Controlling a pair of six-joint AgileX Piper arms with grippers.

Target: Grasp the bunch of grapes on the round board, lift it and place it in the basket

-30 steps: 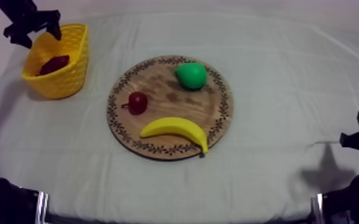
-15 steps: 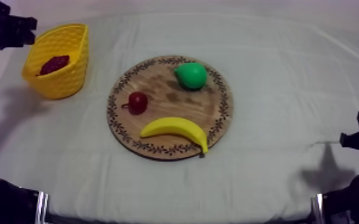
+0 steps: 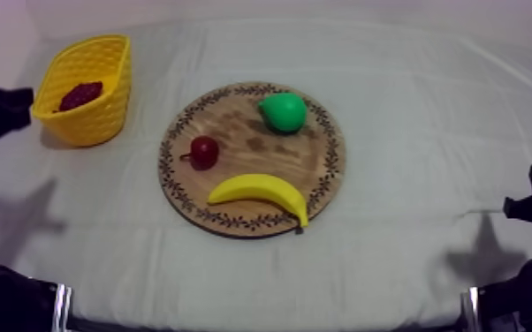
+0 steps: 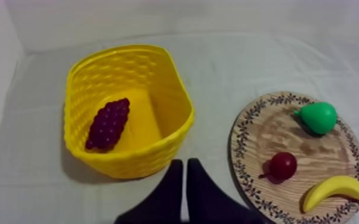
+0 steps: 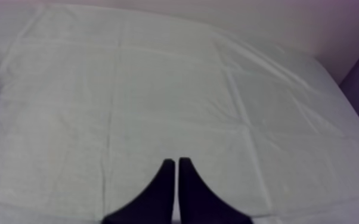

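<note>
**Grapes are lying in the basket; both grippers are closed on nothing**

The bunch of dark purple toy grapes (image 4: 107, 124) is not lying on the round wooden board with a patterned rim (image 3: 254, 141). It is resting inside the yellow plastic basket (image 4: 139, 164), on the basket floor and leaning against one inner wall. The basket is standing upright on the grey-white cloth (image 3: 411, 106), near the board on my left arm's side and not touching it.

Three fruits are sitting on the board, all apart from each other. The green toy pear (image 3: 283, 112) is sitting near the board's far edge. The small red fruit (image 3: 204, 152) is sitting at the edge that faces the basket. The yellow toy banana (image 3: 261, 190) is lying along the near edge, with one tip reaching the patterned rim.

The left gripper (image 4: 185, 162) is hanging on the basket's side of the board, clear of both. Its two black fingers are pressing together as a narrow wedge and holding nothing. The right gripper (image 5: 176, 159) is hanging over bare cloth on the opposite side of the board, well apart from it, with its fingers also together and empty.
</note>
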